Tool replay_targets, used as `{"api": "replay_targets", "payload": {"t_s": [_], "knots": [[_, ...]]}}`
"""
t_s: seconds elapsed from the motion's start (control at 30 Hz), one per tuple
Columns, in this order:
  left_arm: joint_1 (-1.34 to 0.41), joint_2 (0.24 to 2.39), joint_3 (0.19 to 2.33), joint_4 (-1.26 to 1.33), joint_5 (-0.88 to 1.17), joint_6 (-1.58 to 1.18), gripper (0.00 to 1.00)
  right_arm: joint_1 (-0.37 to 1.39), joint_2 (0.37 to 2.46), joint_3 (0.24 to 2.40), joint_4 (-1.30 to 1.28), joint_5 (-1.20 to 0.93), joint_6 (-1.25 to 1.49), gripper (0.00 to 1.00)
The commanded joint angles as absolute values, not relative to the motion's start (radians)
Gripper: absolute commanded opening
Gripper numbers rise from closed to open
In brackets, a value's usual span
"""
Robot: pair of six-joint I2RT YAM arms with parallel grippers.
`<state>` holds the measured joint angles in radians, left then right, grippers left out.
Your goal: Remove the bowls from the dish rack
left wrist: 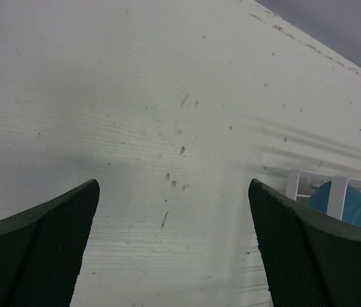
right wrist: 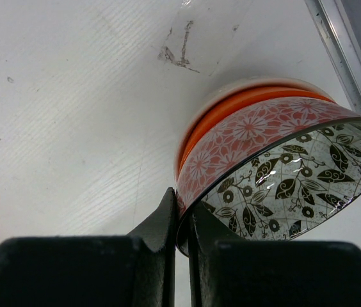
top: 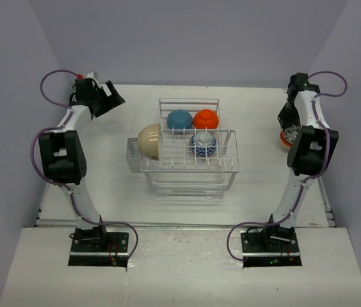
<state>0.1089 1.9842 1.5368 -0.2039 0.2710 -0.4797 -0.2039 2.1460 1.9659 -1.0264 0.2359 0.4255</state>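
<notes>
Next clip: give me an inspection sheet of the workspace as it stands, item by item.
Surface: white table, lightly scuffed.
Job's things: the dish rack at centre holds a cream bowl, a blue bowl, an orange bowl and a blue-and-white bowl. At the right edge, a pink bowl tops a stack on a second orange bowl and a second cream bowl.
Clutter: nothing seen.
Grippers: left gripper open over the table, holding nothing; right gripper shut on the pink bowl's rim.
Cables: purple cables loop along both arms, apart from the rack.
Surroundings: plain grey walls.
</notes>
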Motion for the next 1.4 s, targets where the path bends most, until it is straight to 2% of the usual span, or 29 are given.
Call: {"api": "replay_targets", "payload": {"t_s": [0.0, 0.2, 0.4, 0.67, 0.7, 0.9, 1.0, 1.07, 1.13, 1.17, 1.23, 1.27, 1.37], "knots": [[0.107, 1.985, 1.588, -0.196, 0.258, -0.485, 0.98, -0.199, 2.138, 1.957, -0.985, 0.232, 0.419, 0.00], [0.107, 1.979, 1.598, -0.210, 0.253, -0.483, 0.98, -0.199, 2.138, 1.944, -0.976, 0.225, 0.425, 0.00], [0.107, 1.959, 1.595, -0.232, 0.252, -0.474, 0.98, -0.195, 2.100, 1.905, -0.963, 0.219, 0.433, 0.23], [0.106, 1.908, 1.557, -0.239, 0.249, -0.465, 0.98, -0.187, 1.974, 1.871, -0.971, 0.236, 0.434, 0.41], [0.106, 1.902, 1.548, -0.239, 0.249, -0.465, 0.98, -0.184, 1.959, 1.874, -0.977, 0.239, 0.436, 0.46], [0.106, 1.842, 1.503, -0.244, 0.249, -0.459, 0.98, -0.158, 1.829, 1.919, -1.032, 0.275, 0.428, 0.48], [0.106, 1.795, 1.474, -0.248, 0.245, -0.457, 0.98, -0.114, 1.767, 2.026, -1.106, 0.155, 0.434, 0.49], [0.106, 1.775, 1.450, -0.259, 0.244, -0.459, 0.98, -0.075, 1.736, 2.062, -1.108, -0.097, 0.434, 0.54], [0.106, 1.743, 1.437, -0.270, 0.242, -0.460, 0.98, -0.008, 1.694, 2.094, -1.097, -0.263, 0.443, 0.58], [0.106, 1.732, 1.428, -0.276, 0.242, -0.460, 0.98, 0.033, 1.674, 2.092, -1.079, -0.402, 0.468, 0.57], [0.106, 1.703, 1.420, -0.291, 0.242, -0.462, 0.98, 0.101, 1.612, 2.060, -1.000, -0.515, 0.512, 0.58], [0.106, 1.694, 1.416, -0.298, 0.242, -0.463, 0.98, 0.127, 1.594, 2.046, -0.970, -0.559, 0.550, 0.63], [0.106, 1.651, 1.393, -0.308, 0.250, -0.468, 0.98, 0.208, 1.539, 1.993, -0.867, -0.721, 0.624, 0.70]]}}
